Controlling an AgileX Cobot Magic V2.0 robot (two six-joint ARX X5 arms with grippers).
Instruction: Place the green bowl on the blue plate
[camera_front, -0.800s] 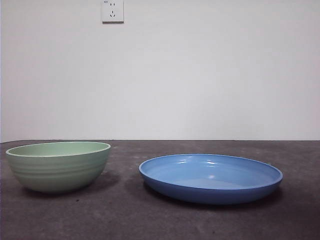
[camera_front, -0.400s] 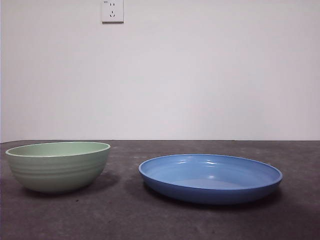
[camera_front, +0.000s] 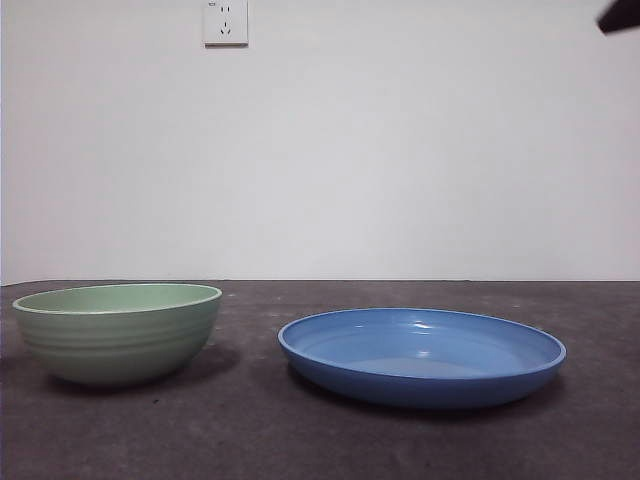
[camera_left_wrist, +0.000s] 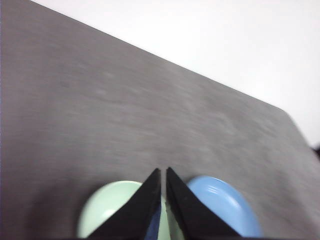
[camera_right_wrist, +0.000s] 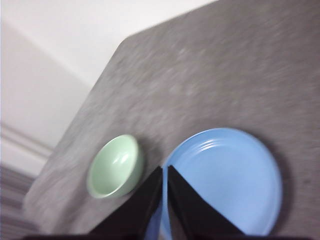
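High above the table, both grippers' fingers (camera_left_wrist: 150, 200) (camera_right_wrist: 152, 197) meet, empty.

Both arms are up high off the counter, nothing in hand. Left gripper (camera_left_wrist: 163, 176) has its jaws pressed together, same with the right gripper (camera_right_wrist: 164, 172), tips nearly touching.
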